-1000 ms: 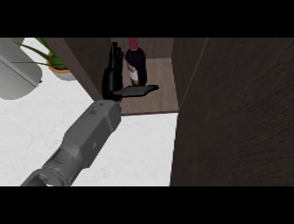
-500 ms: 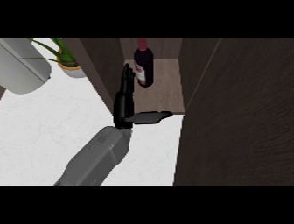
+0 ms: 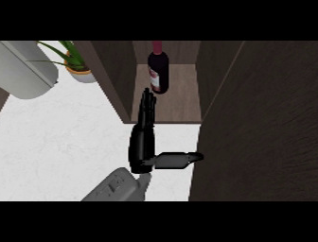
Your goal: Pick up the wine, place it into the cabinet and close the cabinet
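Head view, looking steeply down. A dark wine bottle point(image 3: 157, 71) with a dark red neck and a pale label stands inside the open cabinet point(image 3: 167, 101), on its brown shelf toward the far side. One black hand point(image 3: 144, 137) reaches in from the near edge on a grey forearm; which arm it belongs to cannot be told. Its fingers are straight and together, pointing far toward the bottle, the fingertips just short of its base. The thumb sticks out right. The hand holds nothing. The dark cabinet door point(image 3: 267, 123) fills the right. A potted plant point(image 3: 76, 66) sits far left on the white counter point(image 3: 57, 137).
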Robot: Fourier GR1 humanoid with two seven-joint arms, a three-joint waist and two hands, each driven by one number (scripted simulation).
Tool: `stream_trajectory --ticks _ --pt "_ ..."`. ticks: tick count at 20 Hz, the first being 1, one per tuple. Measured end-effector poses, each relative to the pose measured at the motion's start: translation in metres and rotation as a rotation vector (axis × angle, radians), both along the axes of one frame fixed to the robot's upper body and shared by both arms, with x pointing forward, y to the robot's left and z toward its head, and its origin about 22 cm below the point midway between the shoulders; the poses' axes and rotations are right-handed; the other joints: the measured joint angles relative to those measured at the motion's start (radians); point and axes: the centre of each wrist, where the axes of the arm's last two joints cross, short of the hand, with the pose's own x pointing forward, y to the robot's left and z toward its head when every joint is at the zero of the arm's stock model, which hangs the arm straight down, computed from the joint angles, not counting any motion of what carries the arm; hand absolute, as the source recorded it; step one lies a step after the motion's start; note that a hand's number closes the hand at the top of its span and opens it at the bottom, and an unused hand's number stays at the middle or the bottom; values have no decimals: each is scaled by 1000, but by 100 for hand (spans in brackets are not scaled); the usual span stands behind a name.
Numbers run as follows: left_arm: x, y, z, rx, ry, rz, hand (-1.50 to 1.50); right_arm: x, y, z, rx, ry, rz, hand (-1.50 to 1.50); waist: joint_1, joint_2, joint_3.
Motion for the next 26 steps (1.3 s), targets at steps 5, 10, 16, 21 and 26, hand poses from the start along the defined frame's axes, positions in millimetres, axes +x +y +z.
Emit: stream_trajectory --ticks 5,10,16,21,26 --pt "-36 11 10 -13 3 28 -150 1 -3 4 -12 -4 -17 -150 3 0 0" --pt "-68 23 23 -30 3 43 -150 1 -8 3 -27 -4 -23 -150 0 1 0" --pt "-94 45 36 -43 -26 9 -150 1 -4 -1 -35 24 27 150 0 2 0" --pt "-110 74 43 -32 -35 -48 -150 2 -2 -2 -73 49 77 150 1 2 0" --pt "-119 102 52 -22 -38 -95 -150 0 -1 -7 -119 54 131 150 -1 2 0"
